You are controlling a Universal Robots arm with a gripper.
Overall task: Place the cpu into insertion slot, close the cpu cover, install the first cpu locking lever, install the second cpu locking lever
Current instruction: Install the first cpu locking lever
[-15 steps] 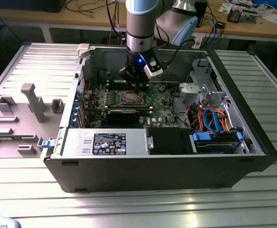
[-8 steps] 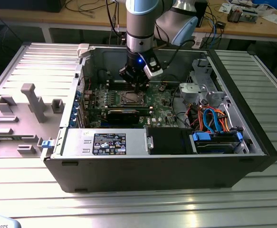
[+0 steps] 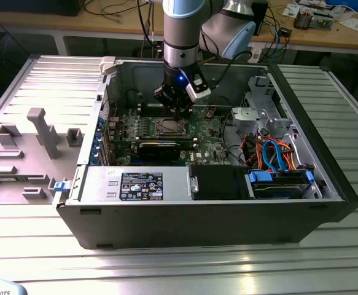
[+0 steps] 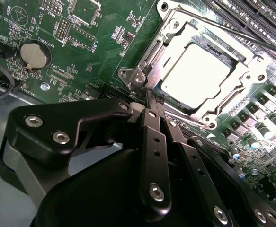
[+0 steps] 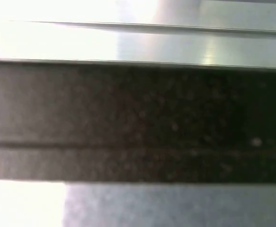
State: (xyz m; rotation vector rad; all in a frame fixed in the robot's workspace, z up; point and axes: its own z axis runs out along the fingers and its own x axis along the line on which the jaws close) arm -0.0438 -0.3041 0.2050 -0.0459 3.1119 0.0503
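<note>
Claw [image 4: 149, 97] low inside open computer case [image 3: 326, 184], fingers pressed together, gripping nothing visible, tips at corner of cpu cover [image 4: 175, 45]. In second wrist view cpu [image 4: 194, 71] sat in insertion slot [image 4: 149, 59], bright top showing through cover's window; cover lay flat over it. Socket lay just beyond fingertips, claw's closed line pointing toward cover's near corner. In exterior view claw [image 3: 180, 114] hung right above socket on motherboard [image 3: 212, 132]. Thin lever rod [image 4: 237, 30] ran along socket's far edge; whether latched, unclear.
</note>
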